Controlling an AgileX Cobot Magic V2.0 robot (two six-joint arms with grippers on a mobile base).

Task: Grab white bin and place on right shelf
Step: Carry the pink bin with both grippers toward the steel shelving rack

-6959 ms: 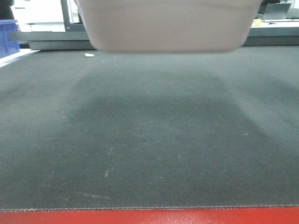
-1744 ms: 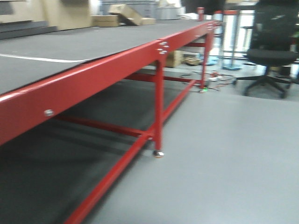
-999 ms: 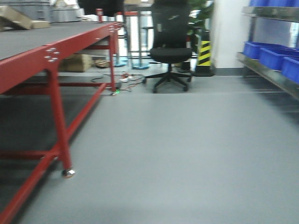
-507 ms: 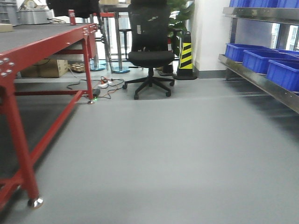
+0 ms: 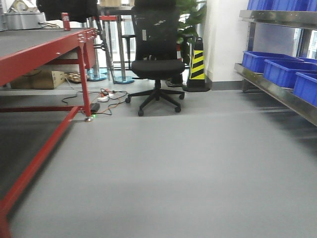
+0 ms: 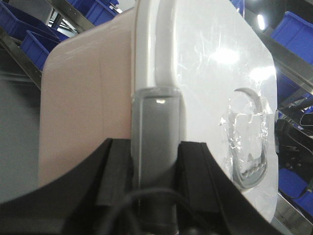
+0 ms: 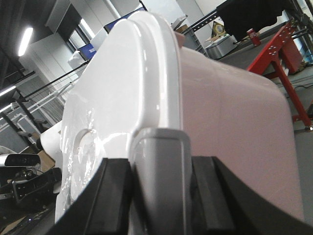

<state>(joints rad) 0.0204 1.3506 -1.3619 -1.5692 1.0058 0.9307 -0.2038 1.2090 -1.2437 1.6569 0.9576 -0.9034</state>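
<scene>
white bin (image 6: 83,98): smooth matt pinkish plastic; lid (image 6: 210,49) glossy w/ glare. right shelf (image 5: 277,18): shiny metal. table frame (image 5: 47,52): red-painted metal. floor (image 5: 173,168): matt grey.

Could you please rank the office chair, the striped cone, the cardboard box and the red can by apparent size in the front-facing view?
Office chair, largest.
Striped cone and cardboard box: roughly alike, not ranked.
Red can, smallest.

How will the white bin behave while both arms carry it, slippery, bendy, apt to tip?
Probably slippery: the white bin has a glossy lid. Likely stiff: its walls show no buckling. Held only at the rim ends, it might tilt.
</scene>
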